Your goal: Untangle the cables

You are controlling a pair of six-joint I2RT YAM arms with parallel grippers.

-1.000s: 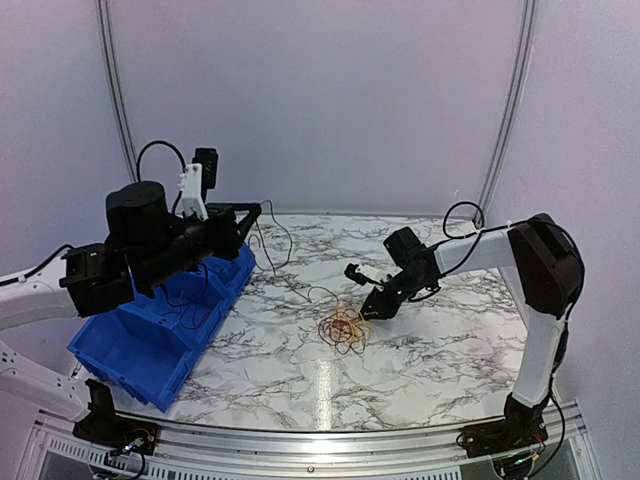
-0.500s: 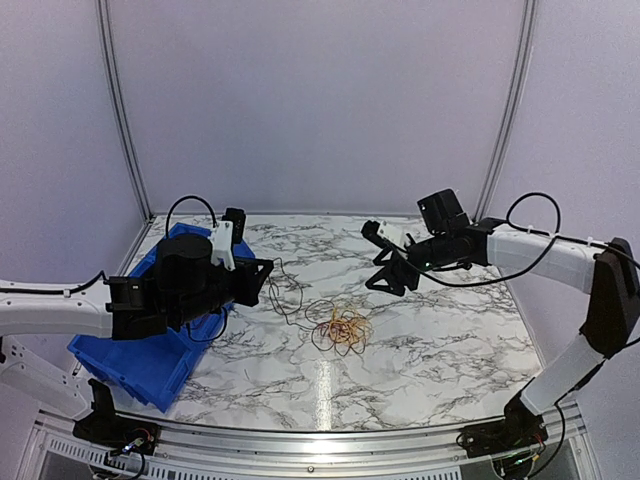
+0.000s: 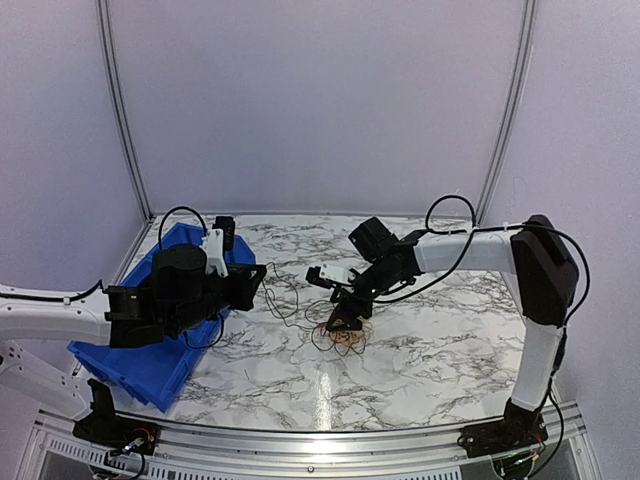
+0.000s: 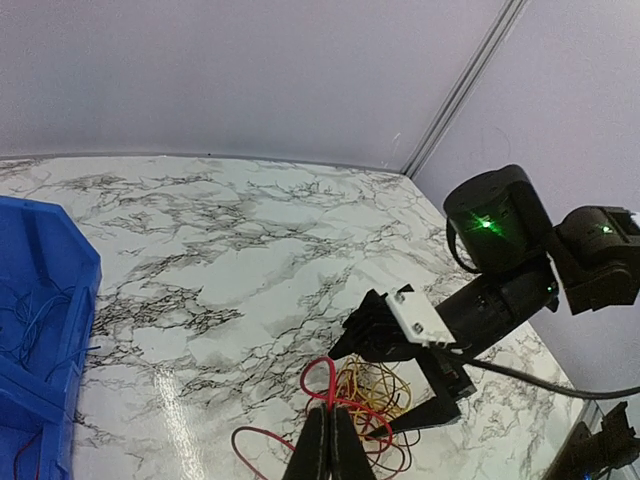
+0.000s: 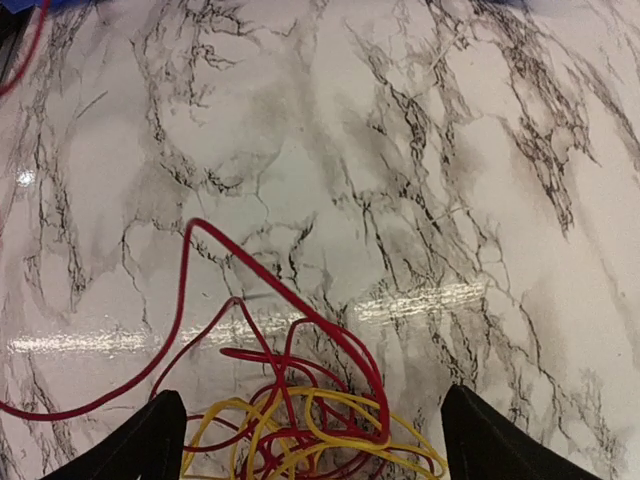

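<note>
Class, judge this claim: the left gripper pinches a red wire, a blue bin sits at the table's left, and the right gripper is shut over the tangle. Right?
No. The right gripper is open, not shut: the right wrist view shows its fingers wide apart over the tangle. The rest holds: left gripper pinching a red wire, blue bin at left.

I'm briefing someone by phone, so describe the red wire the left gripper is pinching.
On the marble table, find the small wire tangle near the middle. One red wire loops out of it toward the blue bin, pinched in the shut left gripper. Unlike the yellow loops heaped there, it stretches clear of the pile.
</note>
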